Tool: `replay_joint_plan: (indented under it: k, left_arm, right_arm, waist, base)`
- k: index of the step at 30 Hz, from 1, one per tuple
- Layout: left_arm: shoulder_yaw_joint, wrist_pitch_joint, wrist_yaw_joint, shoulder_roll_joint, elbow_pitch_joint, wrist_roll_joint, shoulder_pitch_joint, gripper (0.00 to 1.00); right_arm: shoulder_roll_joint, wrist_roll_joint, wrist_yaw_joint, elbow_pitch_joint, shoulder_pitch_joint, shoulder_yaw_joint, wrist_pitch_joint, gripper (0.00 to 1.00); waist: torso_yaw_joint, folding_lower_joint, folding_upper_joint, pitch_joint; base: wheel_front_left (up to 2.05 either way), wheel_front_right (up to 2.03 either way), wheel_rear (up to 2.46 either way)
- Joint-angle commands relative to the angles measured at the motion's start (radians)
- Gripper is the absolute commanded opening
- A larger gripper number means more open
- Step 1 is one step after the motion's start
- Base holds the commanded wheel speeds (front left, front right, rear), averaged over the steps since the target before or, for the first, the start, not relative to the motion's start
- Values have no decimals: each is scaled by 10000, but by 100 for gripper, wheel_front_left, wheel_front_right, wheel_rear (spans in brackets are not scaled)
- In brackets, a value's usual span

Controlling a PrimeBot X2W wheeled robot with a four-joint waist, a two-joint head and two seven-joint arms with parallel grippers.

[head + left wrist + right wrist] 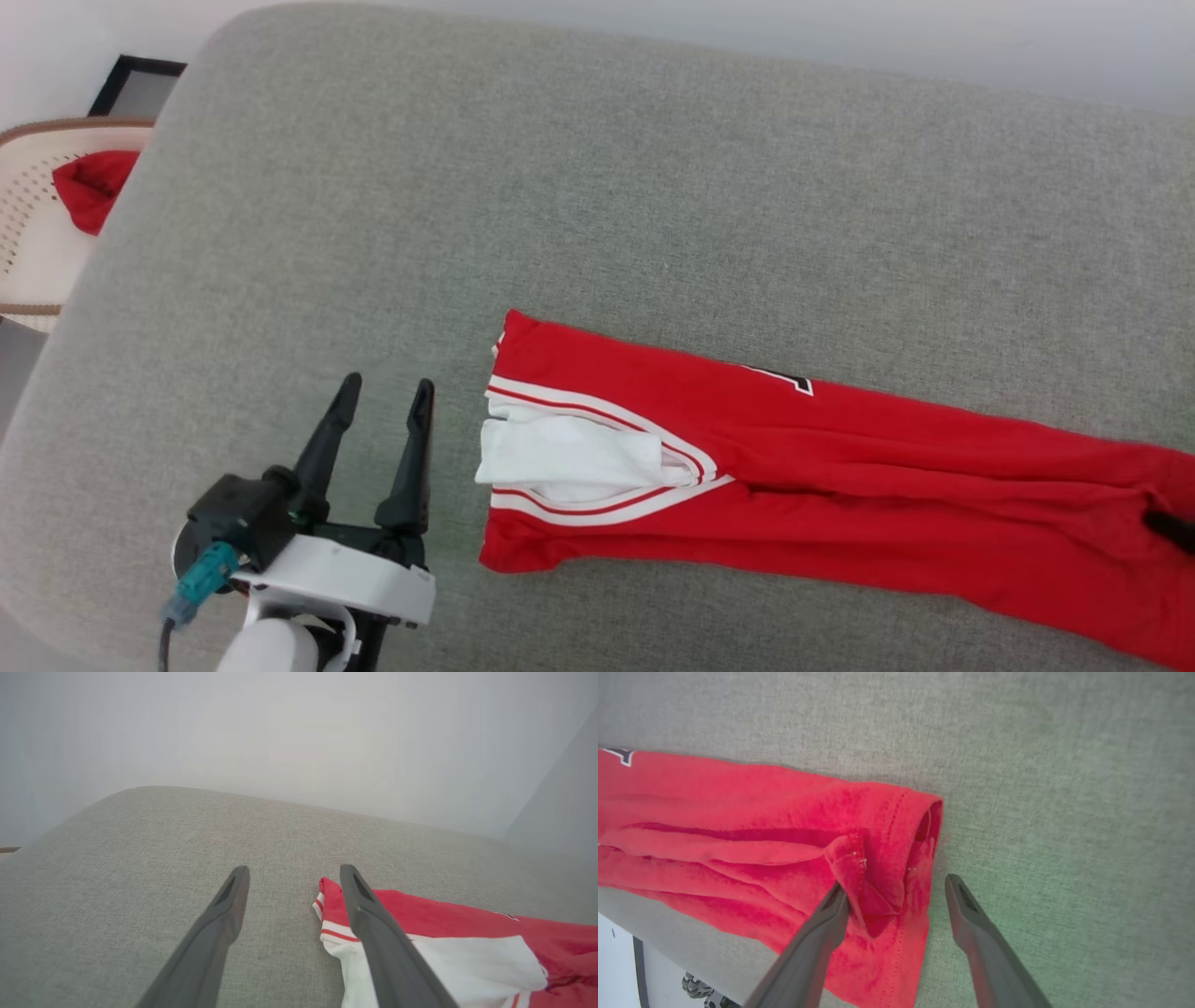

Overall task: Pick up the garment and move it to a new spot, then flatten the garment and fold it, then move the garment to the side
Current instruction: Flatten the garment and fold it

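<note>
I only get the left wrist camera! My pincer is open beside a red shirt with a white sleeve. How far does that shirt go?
Observer: The jersey lies folded into a long narrow strip across the grey cushion, reaching towards the robot's right.
Operator: Where's my other pincer?
Observer: The right pincer is open at the hem end. A rumpled flap of red cloth sits against one fingertip.
Operator: Is there anything else red?
Observer: Yes, a small red cloth lies in a pale basket past the cushion's far left corner.
</note>
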State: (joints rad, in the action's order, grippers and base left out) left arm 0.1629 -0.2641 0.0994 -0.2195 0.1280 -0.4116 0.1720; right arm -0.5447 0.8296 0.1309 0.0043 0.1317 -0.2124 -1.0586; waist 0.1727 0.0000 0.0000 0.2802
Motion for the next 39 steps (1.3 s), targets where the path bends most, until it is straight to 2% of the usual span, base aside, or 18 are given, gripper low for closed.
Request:
replay_joint_plan:
  k: [1, 11, 12, 13, 14, 15, 20, 24, 32, 39]
  left_arm:
    - [-55, 9, 79, 83, 43, 106, -88, 100]
    - [-419, 8, 322, 768, 236, 636, 324, 100]
    - [-376, 8, 312, 774, 229, 640, 360, 100]
    - [-351, 8, 315, 774, 206, 633, 391, 100]
    - [-313, 8, 318, 762, 190, 610, 405, 100]
    - [-294, 8, 319, 732, 180, 588, 417, 100]
    - [-374, 8, 321, 636, 135, 538, 414, 100]
    - [-487, 8, 322, 601, 97, 606, 410, 100]
    - [-523, 8, 324, 381, -13, 689, 526, 100]
    - [-483, 8, 324, 128, -75, 728, 685, 100]
  right_arm:
    - [113, -129, -5, -10, -31, 43, -67, 100]
    - [1326, -1043, 0, 904, 197, 977, -78, 100]
    - [1387, -1075, 0, 1011, 177, 1033, -121, 97]
    - [1427, -1054, 0, 1089, 161, 1157, -171, 53]
    - [1449, -1039, 0, 1146, 145, 1210, -139, 35]
    - [1467, -1035, 0, 1189, 143, 1233, -83, 0]
    - [1416, -795, 0, 1145, 145, 1228, 99, 0]
    - [1292, -697, -9, 939, 392, 865, 696, 0]
    - [660, -1223, -11, 1416, 1046, -1068, 2195, 0]
    - [-257, -1871, -9, 2488, 860, -3106, 3002, 0]
  waist:
    - [-29, 0, 0, 61]
    - [107, 0, 0, 457]
    - [126, 0, 0, 480]
    - [138, 0, 0, 506]
    - [149, 0, 0, 527]
    - [156, 0, 0, 546]
    - [31, 0, 0, 631]
    - [-240, 0, 0, 647]
    - [-1081, 0, 0, 783]
    - [-1529, 0, 0, 943]
  base:
    - [0, 0, 0]
    - [0, 0, 0]
    - [0, 0, 0]
    - [0, 0, 0]
    - [0, 0, 0]
    - [0, 0, 0]
    - [0, 0, 0]
    - [0, 0, 0]
    - [0, 0, 0]
    - [0, 0, 0]
